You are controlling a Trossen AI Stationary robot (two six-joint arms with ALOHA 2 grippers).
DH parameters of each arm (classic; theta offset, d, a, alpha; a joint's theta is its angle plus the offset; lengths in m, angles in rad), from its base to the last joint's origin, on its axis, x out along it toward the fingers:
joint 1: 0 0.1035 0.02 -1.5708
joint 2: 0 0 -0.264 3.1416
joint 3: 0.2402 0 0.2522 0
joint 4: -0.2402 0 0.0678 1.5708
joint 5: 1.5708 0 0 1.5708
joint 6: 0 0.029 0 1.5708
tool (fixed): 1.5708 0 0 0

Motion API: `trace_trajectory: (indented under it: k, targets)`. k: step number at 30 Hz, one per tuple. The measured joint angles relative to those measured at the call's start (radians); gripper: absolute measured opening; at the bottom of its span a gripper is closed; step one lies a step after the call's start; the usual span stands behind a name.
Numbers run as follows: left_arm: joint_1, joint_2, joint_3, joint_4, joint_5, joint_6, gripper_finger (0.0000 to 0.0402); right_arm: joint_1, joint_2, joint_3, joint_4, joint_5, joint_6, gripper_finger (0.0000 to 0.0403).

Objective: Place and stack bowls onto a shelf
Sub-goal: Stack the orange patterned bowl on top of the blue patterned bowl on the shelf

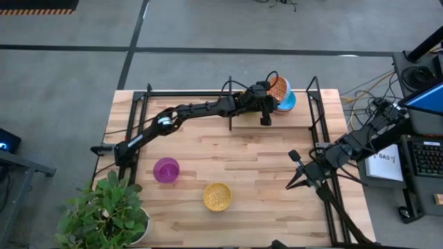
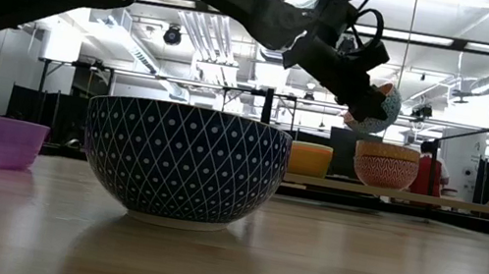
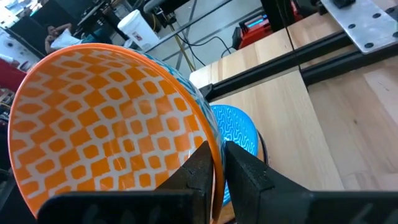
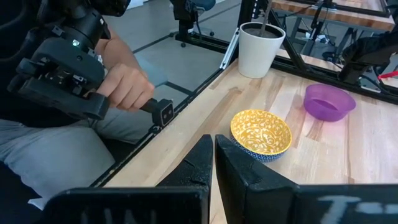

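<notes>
My left gripper (image 1: 266,105) reaches over the table's far right part, shut on the orange patterned bowl (image 1: 279,87), which is tipped on its side above the light blue bowl (image 1: 287,104). In the low view the shelf (image 2: 394,194) carries a yellow bowl (image 2: 311,158) and a red-orange patterned bowl (image 2: 385,166). The purple bowl (image 1: 166,169) and the gold patterned bowl (image 1: 217,196) stand on their bases on the tabletop. My right gripper (image 1: 294,174) waits shut near the table's right edge. My left gripper holds the orange patterned bowl by its rim (image 3: 211,140), one finger (image 3: 202,168) inside the bowl and the other (image 3: 245,171) outside. The bowl is lifted clear and tilted steeply, its opening facing sideways, just above the light blue bowl (image 3: 239,134).
A potted plant (image 1: 104,214) stands at the near left corner. Black frame rails (image 1: 322,117) run along the table's sides and far edge. Beside the right arm a person's hand (image 4: 124,84) holds a black device. Bare tabletop lies between the purple bowl and the shelf.
</notes>
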Motion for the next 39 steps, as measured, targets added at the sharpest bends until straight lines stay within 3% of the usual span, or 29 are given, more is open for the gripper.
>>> trace_trajectory:
  k: [24,39]
  targets:
    - [0.004,0.006,-0.005,0.01,0.02,0.0,0.0022,0.0,0.0,0.0,0.0,0.006,0.0,0.0009]
    - [0.005,0.006,-0.007,0.013,0.029,0.0,0.0081,0.0,0.0,0.0,0.0,0.006,0.0,0.0009]
